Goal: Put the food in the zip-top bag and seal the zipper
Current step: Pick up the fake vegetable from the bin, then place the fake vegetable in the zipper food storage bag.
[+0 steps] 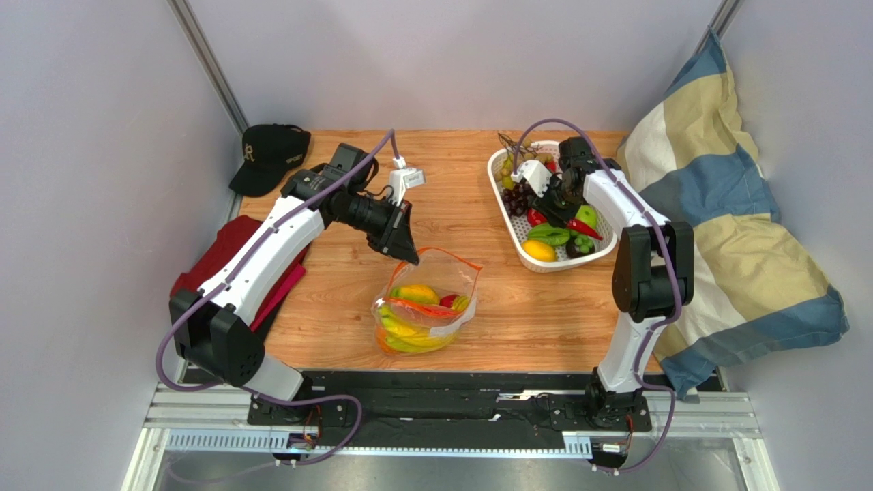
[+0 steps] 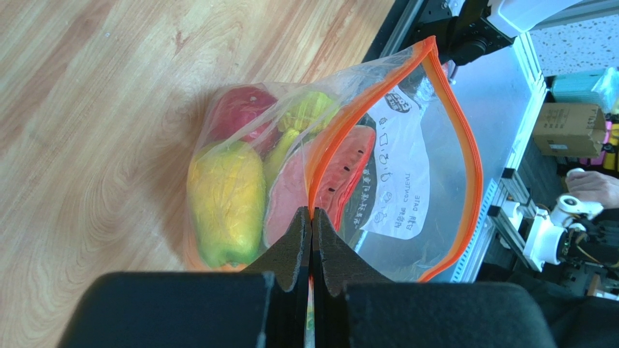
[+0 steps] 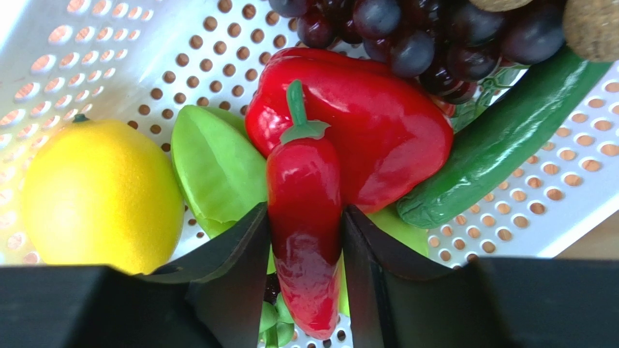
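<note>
Two grasps | left fingers (image 2: 294, 243) pinch zipper (image 2: 314, 177) | right fingers (image 3: 240, 257) clamp red chili (image 3: 305, 210)

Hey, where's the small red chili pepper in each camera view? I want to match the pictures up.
Top external: the red chili pepper lies in the white basket, right of centre, at the right gripper.
Left wrist: not in it; that view faces the zip-top bag.
Right wrist: the pepper fills the centre, between the fingers.
Shared landmark: the yellow lemon in the basket.
</note>
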`<action>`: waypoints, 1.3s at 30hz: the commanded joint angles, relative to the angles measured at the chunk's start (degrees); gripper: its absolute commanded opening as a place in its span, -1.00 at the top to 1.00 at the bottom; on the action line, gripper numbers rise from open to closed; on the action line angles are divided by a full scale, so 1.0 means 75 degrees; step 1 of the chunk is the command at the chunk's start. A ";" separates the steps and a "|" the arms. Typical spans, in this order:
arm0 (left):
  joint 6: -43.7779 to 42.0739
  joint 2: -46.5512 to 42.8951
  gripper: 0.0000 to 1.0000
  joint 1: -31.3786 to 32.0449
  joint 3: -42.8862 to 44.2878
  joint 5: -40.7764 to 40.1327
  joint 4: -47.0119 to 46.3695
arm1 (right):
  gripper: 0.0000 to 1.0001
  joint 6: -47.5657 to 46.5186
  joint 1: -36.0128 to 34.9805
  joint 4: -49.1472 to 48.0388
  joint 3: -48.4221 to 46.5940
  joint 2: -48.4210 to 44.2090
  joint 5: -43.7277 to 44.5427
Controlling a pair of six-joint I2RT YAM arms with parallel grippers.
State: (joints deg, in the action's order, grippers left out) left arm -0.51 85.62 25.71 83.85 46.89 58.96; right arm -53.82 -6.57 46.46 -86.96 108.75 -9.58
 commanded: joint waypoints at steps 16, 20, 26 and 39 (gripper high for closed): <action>0.0010 -0.0178 1.00 -0.0042 0.0151 0.0228 -0.0092 | 0.61 0.3583 -0.0517 -0.0167 -0.1789 -0.3729 -0.5246; 0.0021 -0.0155 1.00 -0.0042 0.0222 0.0322 -0.0045 | 0.67 0.6500 -0.1513 -0.3056 -0.1029 -0.4573 -0.6267; -0.0002 -0.0143 1.00 -0.0042 0.0222 0.0345 -0.0033 | 0.66 0.6592 -0.3552 -0.4192 -0.0067 -0.4949 -0.6141; -0.0037 -0.0272 1.00 -0.0054 0.0175 0.0404 0.0002 | 0.63 0.2878 -0.5300 -0.1918 0.1140 -0.4516 -0.5520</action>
State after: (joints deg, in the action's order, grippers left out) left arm -0.34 85.62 25.67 83.85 48.05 58.96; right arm -20.97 -45.63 26.79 -80.07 74.37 -53.36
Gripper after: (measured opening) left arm 0.008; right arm 0.383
